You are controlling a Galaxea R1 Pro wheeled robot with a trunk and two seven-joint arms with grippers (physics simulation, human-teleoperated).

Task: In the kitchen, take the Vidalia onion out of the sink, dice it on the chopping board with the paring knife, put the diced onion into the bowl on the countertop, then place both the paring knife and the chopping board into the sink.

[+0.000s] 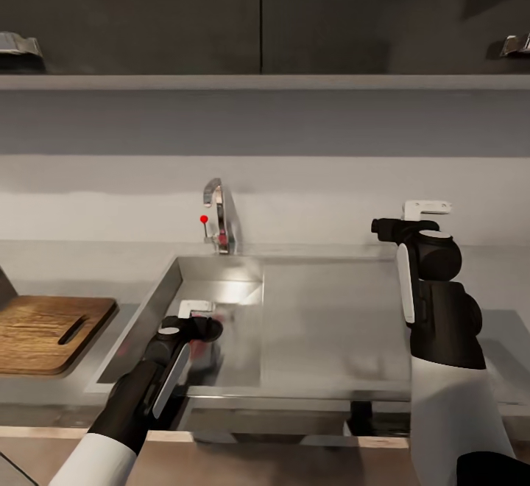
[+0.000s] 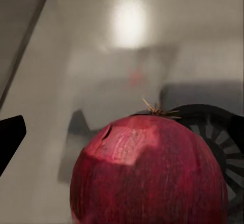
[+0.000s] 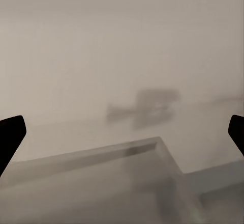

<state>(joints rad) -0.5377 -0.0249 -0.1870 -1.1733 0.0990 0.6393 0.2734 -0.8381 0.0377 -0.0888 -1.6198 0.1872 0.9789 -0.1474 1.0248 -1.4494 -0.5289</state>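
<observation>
The left gripper (image 1: pixel 200 339) reaches down into the sink (image 1: pixel 331 324) near its front-left corner; whether it is gripping cannot be told. The Vidalia onion (image 2: pixel 147 175) lies on the sink floor beside the drain (image 2: pixel 223 142), close before that gripper. The right gripper (image 1: pixel 427 210) hangs spread apart above the table's (image 1: pixel 88 269) back edge. The chopping board (image 1: pixel 48 331) rests on the table left of the sink.

Grey countertop (image 1: pixel 66 265) with sunken sink (image 1: pixel 324 317), chopping board (image 1: pixel 44 331) at its left.
</observation>
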